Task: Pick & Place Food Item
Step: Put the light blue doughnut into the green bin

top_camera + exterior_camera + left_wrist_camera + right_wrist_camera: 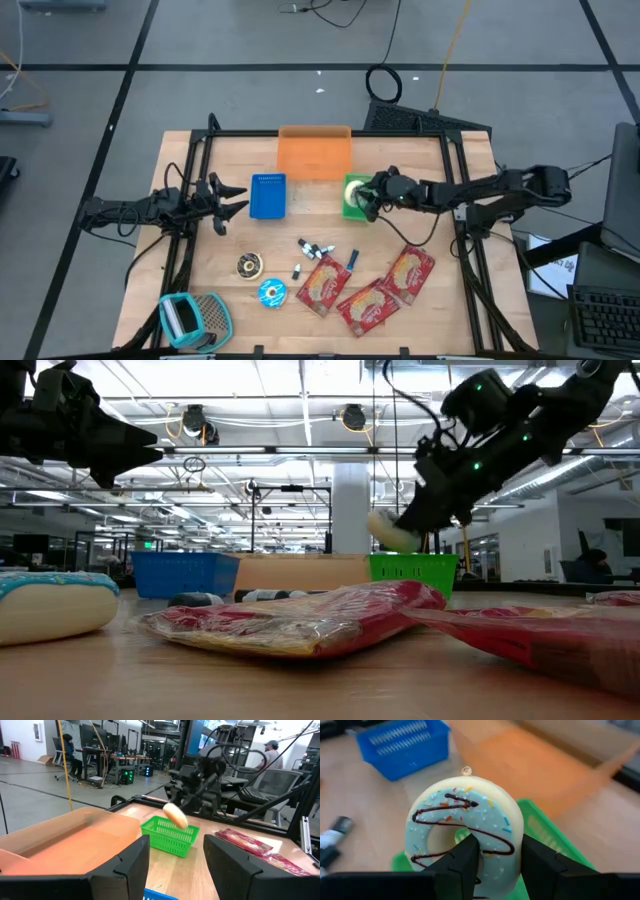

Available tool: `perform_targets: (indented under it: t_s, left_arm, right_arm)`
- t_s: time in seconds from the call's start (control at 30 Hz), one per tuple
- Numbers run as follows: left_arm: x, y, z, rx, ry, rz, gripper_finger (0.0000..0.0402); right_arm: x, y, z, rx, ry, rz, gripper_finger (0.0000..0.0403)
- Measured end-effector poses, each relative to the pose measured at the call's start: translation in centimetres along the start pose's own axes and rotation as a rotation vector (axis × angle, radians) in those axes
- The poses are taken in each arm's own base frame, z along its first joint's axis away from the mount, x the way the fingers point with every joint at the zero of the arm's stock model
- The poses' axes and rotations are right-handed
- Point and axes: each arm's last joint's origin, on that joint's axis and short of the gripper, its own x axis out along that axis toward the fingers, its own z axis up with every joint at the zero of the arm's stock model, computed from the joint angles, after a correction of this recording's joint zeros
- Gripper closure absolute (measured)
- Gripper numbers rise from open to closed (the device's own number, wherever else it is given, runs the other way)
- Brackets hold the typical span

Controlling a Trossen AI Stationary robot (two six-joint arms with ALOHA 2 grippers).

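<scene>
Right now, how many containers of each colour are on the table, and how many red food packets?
Blue basket: 1
Green basket: 1
Orange bin: 1
Red packets: 3
Total: 6

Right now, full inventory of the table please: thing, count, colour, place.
Doughnuts: 3, one with pale blue icing held over the green basket, one brownish and one blue near left.
Green basket: 1, table centre.
Blue basket: 1, left of centre.
Orange bin: 1, far edge.
Red snack packets: 3, near right.
Small dark items: several, centre near.
Teal-and-grey item: 1, near left corner.
Left tool: open, empty, beside the blue basket.
Right tool: shut on the doughnut.
</scene>
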Motion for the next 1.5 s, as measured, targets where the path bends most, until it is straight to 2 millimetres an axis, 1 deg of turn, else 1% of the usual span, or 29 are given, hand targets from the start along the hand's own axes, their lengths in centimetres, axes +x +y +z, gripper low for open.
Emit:
perform_targets:
  t_s: [0.13, 0.3, 0.47, 0.73, 1.33, 1.4, 1.5]
  left_arm:
    - [0.0, 0.0, 0.0, 0.0, 0.0, 0.0, 0.0215]
    - [0.0, 0.0, 0.0, 0.0, 0.0, 0.0, 0.0215]
    - [0.0, 0.0, 0.0, 0.0, 0.0, 0.0, 0.0215]
    - [0.0, 0.0, 0.0, 0.0, 0.0, 0.0, 0.0215]
    - [0.0, 0.0, 0.0, 0.0, 0.0, 0.0, 0.0215]
    - [0.0, 0.0, 0.0, 0.0, 0.0, 0.0, 0.0215]
    - [0.0, 0.0, 0.0, 0.0, 0.0, 0.0, 0.0215]
  right_arm:
    - [0.8, -0.8, -0.5, 0.01, 0.031, -0.041, 0.0282]
    - [1.0, -1.2, -0.5, 0.002, 0.039, -0.057, 0.0282]
    - [1.0, -1.2, -0.5, 0.0, 0.042, -0.058, 0.0282]
    - [1.0, -1.3, -1.0, -0.041, 0.094, -0.071, 0.0282]
    - [1.0, -1.3, -1.1, -0.047, 0.096, -0.067, 0.0281]
    - [1.0, -1.3, -1.1, -0.047, 0.096, -0.067, 0.0276]
    - [0.9, -1.3, -1.1, -0.048, 0.103, -0.068, 0.0257]
